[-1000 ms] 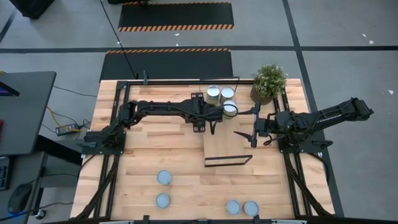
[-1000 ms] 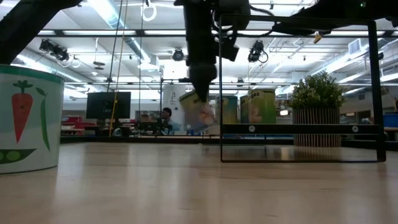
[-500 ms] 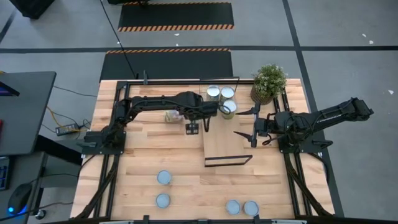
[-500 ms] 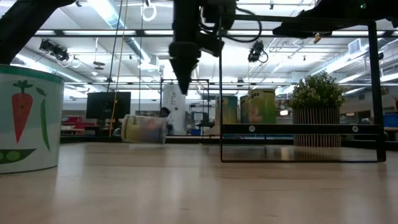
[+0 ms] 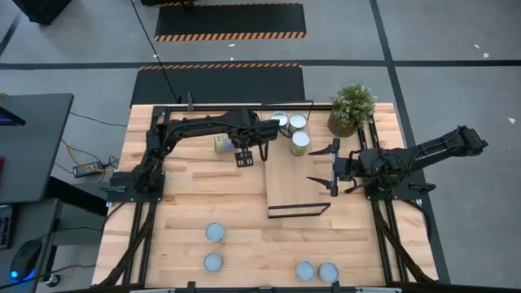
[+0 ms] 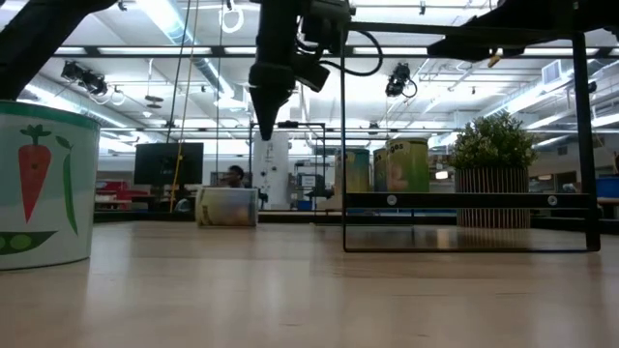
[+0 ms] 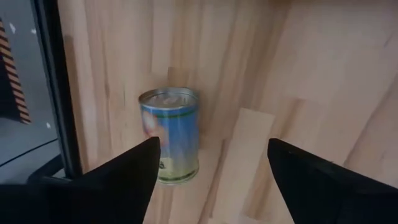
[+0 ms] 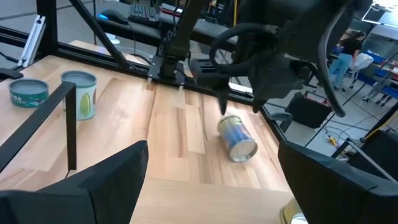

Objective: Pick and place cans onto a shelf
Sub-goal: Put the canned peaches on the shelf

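A blue-labelled can (image 5: 221,145) is lying on its side on the bench (image 5: 187,203), off the shelf (image 5: 295,183), and the left pincer (image 5: 253,155) is hovering above the bench just beside it with its fingers spread and nothing between them. In the high view the can is sitting at about 9 o'clock from that pincer, slightly toward the far edge; its long axis is running roughly along the bench's length, so a grasp would probably need the fingers closing across the rolling body. In the left wrist view the same can (image 7: 173,135) is showing between the two dark fingers, one silver end facing the camera.

The left arm is much the nearer. The right pincer (image 5: 324,164) is waiting open above the shelf's right end, well apart from the fallen can.

Three cans are standing at the shelf's far end: two silver-topped ones (image 5: 279,120) (image 5: 298,122) and a greenish one (image 5: 300,142) just in front. Four more (image 5: 214,232) (image 5: 212,262) (image 5: 304,270) (image 5: 328,272) are standing along the bench's near side.

In the low view the fallen can (image 6: 226,207) is lying level, and a near can (image 6: 46,184) with a carrot label is being cut off at the picture's edge
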`<act>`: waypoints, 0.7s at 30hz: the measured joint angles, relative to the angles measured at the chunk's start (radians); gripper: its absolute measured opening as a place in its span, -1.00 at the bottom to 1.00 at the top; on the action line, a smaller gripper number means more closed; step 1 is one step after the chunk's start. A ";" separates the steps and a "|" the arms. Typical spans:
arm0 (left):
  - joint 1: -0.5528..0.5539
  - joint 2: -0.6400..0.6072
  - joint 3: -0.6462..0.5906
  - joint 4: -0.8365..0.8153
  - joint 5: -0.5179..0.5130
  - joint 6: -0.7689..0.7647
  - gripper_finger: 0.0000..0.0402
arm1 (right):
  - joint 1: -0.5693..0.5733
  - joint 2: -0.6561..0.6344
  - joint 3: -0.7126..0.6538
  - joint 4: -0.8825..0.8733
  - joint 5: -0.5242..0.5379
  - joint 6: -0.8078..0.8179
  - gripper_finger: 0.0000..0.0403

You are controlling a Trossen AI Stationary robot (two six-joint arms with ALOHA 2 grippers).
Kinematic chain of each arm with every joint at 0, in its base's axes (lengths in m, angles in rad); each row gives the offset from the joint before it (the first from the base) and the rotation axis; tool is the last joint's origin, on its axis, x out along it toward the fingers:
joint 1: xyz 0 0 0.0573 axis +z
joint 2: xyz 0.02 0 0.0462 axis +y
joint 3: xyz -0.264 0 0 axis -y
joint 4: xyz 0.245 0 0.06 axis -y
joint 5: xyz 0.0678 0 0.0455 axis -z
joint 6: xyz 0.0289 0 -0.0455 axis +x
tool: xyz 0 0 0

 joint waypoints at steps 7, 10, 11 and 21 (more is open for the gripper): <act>0.101 -0.003 0.000 -0.012 0.006 0.068 0.45 | 0.002 0.000 0.000 -0.022 0.002 0.048 0.83; 0.169 -0.003 0.000 0.012 0.047 0.100 0.45 | 0.002 0.000 0.000 -0.039 0.002 0.075 0.83; 0.192 -0.003 0.000 0.026 0.075 0.112 0.44 | 0.002 0.000 0.000 -0.043 0.002 0.082 0.83; 0.438 -0.003 0.000 0.108 0.204 0.204 0.44 | 0.003 0.000 0.000 -0.068 0.003 0.138 0.83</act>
